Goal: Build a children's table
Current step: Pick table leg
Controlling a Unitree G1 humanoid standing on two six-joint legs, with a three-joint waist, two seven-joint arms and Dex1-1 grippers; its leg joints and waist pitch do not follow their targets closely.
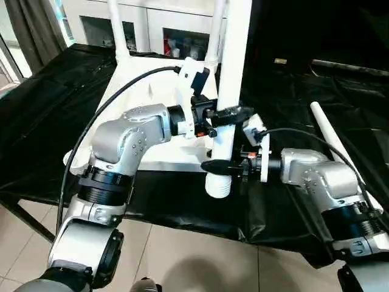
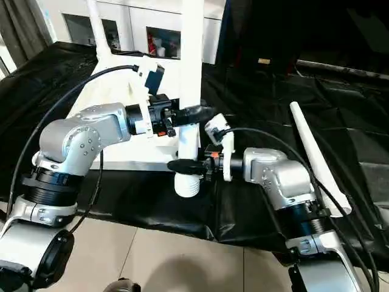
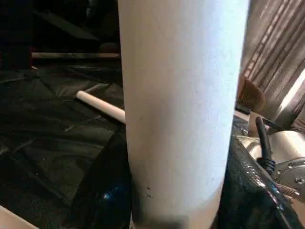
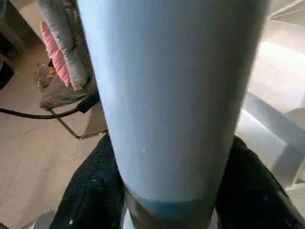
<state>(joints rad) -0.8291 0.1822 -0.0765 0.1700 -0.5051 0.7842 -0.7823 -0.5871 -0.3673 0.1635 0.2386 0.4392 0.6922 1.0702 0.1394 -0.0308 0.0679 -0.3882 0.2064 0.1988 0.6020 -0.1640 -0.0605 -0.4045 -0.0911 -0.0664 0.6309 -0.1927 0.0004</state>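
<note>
I held one white tubular leg (image 1: 230, 79) upright between my two grippers, at the near edge of the white tabletop (image 1: 159, 131), which lay underside up on the black sheet (image 1: 42, 134) covering the work table. My left gripper (image 1: 226, 114) was clamped on the leg from the left, its black fingers (image 3: 102, 191) pressed against both sides of the tube. My right gripper (image 1: 222, 165) gripped the same leg lower down, just above its ribbed end (image 1: 218, 184), with a black finger (image 4: 90, 191) on either side of the tube. That ribbed end hung just past the tabletop's near edge, over the black sheet.

Two other legs (image 1: 117, 27) stood upright at the tabletop's far corners, apparently set in their sockets. A fourth leg (image 1: 338, 146) lay loose on the black sheet to my right, well apart from the tabletop.

Beyond the table stood a white cabinet (image 1: 164, 27) with glass doors; behind the glass I could make out some small red and pale items (image 1: 179, 44), too small to name. I could read no label or writing anywhere.
</note>
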